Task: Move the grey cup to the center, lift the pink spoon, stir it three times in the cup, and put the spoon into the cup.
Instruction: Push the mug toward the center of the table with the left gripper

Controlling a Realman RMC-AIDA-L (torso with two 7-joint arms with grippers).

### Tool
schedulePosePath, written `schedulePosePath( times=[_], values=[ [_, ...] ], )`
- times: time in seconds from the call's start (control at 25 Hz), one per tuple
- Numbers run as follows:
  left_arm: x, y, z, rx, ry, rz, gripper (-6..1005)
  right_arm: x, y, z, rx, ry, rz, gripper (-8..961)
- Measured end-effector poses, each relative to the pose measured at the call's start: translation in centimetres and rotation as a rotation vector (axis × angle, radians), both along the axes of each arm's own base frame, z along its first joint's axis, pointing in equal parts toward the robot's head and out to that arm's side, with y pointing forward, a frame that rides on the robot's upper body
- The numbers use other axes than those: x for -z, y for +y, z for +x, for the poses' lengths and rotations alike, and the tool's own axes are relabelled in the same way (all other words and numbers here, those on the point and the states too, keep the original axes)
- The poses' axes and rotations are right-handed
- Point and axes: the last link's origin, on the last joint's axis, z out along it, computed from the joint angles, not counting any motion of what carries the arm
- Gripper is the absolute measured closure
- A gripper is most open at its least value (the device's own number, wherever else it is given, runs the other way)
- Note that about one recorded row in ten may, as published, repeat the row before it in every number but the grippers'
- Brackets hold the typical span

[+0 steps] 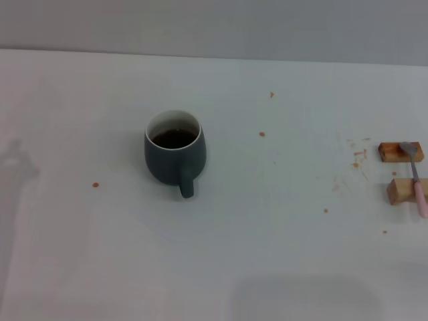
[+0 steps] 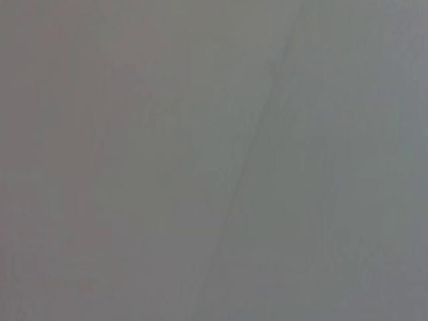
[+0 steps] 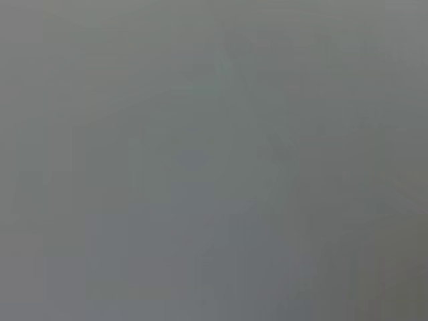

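The grey cup (image 1: 174, 153) stands upright on the white table, left of the middle, holding dark brown liquid; its handle points toward me. At the far right edge lies the pink spoon (image 1: 416, 177), resting across two small wooden blocks, its metal bowl on the farther block and its pink handle over the nearer one. Neither gripper shows in the head view. Both wrist views show only a plain grey surface.
Two wooden blocks (image 1: 400, 152) (image 1: 403, 190) sit at the right edge under the spoon. Small orange-brown specks dot the white table (image 1: 281, 227), mostly on the right. A grey wall runs along the back.
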Motion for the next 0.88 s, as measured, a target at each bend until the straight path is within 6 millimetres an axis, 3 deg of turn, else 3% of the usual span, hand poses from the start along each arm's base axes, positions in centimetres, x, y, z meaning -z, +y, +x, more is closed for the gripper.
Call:
schedulePosePath(
  times=[0.2, 0.88],
  values=[
    [-0.3, -0.6, 0.1, 0.026, 0.029, 0.015, 1001, 0.3, -0.8, -0.6, -0.050, -0.038, -0.021, 363],
    [0.7, -1.0, 0.7, 0.099, 0.028, -0.075, 1000, 1.4, -0.8, -1.9, -0.187, -0.066, -0.145, 364]
  ],
)
